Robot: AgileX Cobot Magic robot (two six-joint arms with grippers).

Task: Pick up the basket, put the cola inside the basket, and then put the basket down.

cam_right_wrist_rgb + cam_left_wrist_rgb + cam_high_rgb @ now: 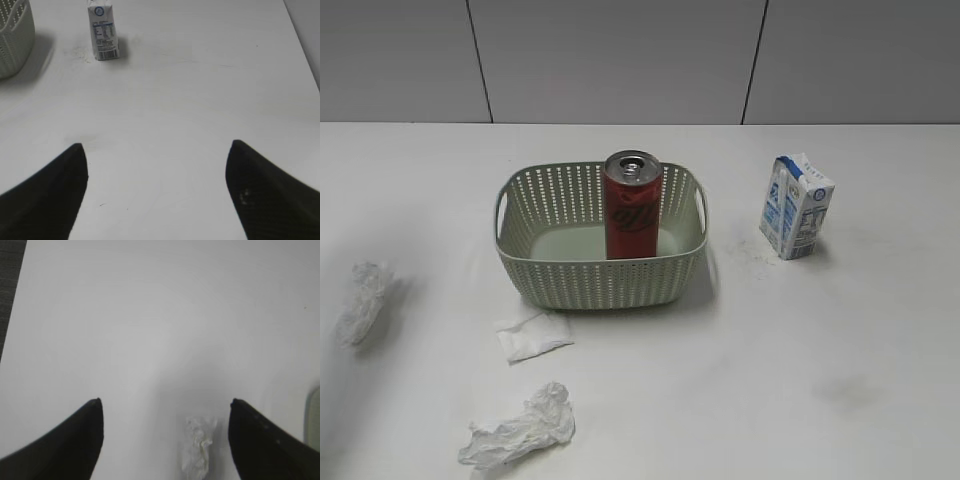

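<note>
The pale sage-green basket (600, 275) stands on the white table at the middle of the exterior view. The red cola can (632, 205) stands upright inside it. Neither arm shows in the exterior view. In the left wrist view my left gripper (165, 402) is open and empty above the table, with a sliver of the basket (314, 415) at the right edge. In the right wrist view my right gripper (156, 145) is open and empty over bare table, with the basket's corner (15, 40) at the far left.
A white-and-blue carton (796, 206) stands right of the basket; it also shows in the right wrist view (102, 31). Crumpled tissues lie at the left (362, 302), in front of the basket (532, 335) and at the front (518, 428). One tissue (199, 447) lies on the table below my left gripper.
</note>
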